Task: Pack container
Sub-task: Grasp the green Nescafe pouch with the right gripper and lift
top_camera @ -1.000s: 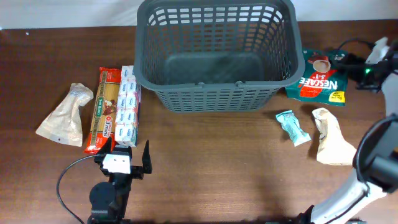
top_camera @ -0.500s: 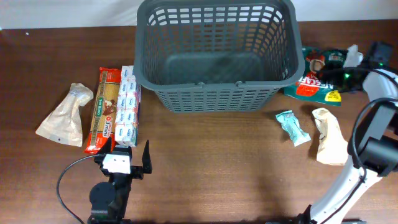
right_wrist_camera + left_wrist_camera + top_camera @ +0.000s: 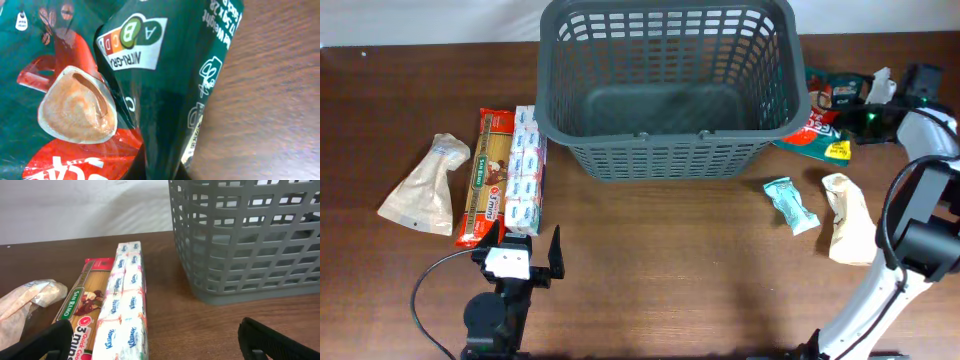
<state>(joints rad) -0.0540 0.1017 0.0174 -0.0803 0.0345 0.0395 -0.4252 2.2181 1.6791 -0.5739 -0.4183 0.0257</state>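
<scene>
Plainly the container [image 3: 665,155], upper centre, holds nothing. My right gripper [image 3: 858,100], upper right, pinches a fold of the coffee packet [image 3: 817,130]; my left gripper [image 3: 530,245] hangs spread, lower left. Everything is left to pack.

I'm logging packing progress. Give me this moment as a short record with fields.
container: empty, top centre of the overhead view
left gripper: open, holding nothing, by the near end of the pasta packet
right gripper: appears shut on the Nescafe packet, right of the container
left of container: beige pouch, pasta packet, tissue strip
right of container: teal packet, second beige pouch
packed: nothing yet
</scene>
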